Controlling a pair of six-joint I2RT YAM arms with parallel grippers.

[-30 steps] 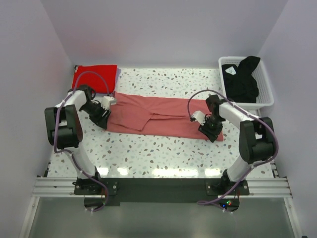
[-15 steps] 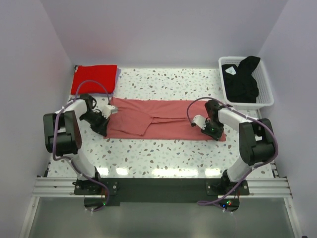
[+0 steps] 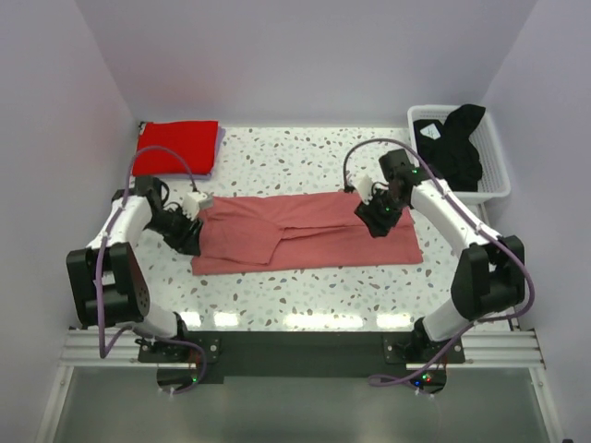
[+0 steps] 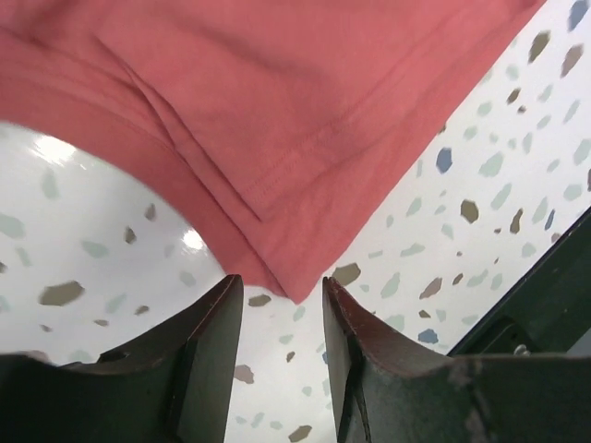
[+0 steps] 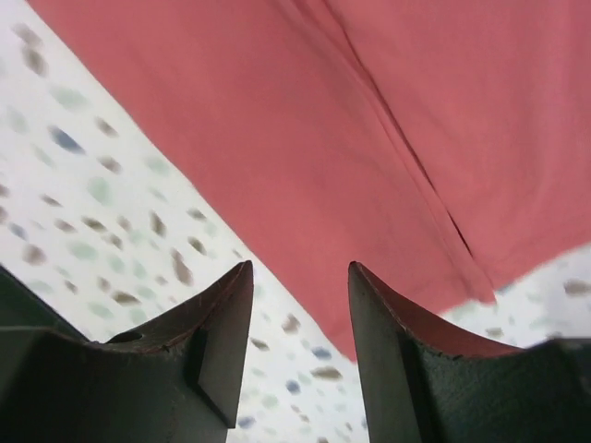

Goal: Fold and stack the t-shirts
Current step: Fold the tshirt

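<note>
The salmon-pink t-shirt point(image 3: 305, 233) lies flat across the middle of the table, folded into a long strip. My left gripper point(image 3: 189, 238) is at the strip's left end. In the left wrist view that gripper point(image 4: 282, 284) is open and empty, with a corner of the pink cloth point(image 4: 277, 111) just ahead of its tips. My right gripper point(image 3: 377, 224) hovers over the strip's right part. Its jaws point(image 5: 300, 268) are open with nothing between them, above the pink hem point(image 5: 369, 120). A folded red t-shirt point(image 3: 175, 146) lies at the far left. The black t-shirt point(image 3: 450, 148) is bunched in the basket.
The white slatted basket point(image 3: 499, 180) stands at the far right corner. Speckled tabletop point(image 3: 305, 157) shows behind and in front of the pink strip. Walls close the table in on the left, back and right.
Both grippers have lifted off the pink shirt, which now lies more level and nearer. The right gripper has moved back and left from the strip's right end.
</note>
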